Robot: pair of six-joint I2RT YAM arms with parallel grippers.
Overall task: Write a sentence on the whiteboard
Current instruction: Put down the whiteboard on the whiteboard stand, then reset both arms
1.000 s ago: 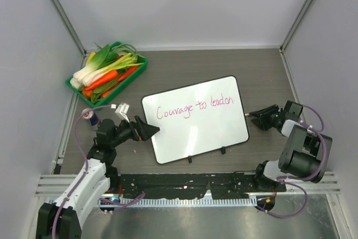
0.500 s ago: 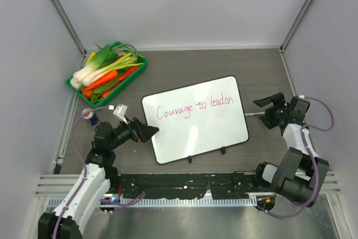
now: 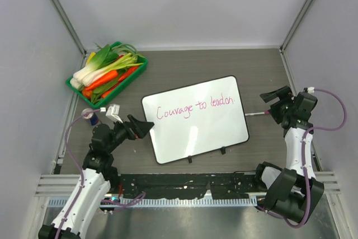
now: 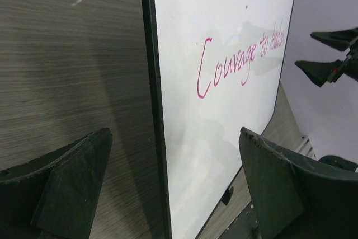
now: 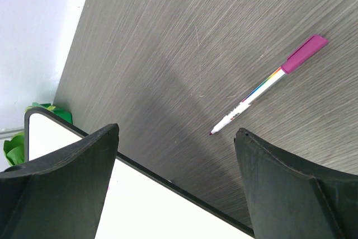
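A: Top: whiteboard [image 3: 196, 132] flat on table [image 3: 224, 62], sentence [image 3: 194, 106] across it. Left gripper [image 3: 146, 129] at its left edge, right gripper [image 3: 265, 106] off its right; both spread, empty.
B: Left wrist: judged stiff, light, slick; pinch its edge.
A: Right wrist: marker [image 5: 263, 85] beside its right edge.

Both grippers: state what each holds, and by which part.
Nothing is held. The right gripper stands open above the marker, which lies loose on the table; the left gripper stands open by the edge of the whiteboard.
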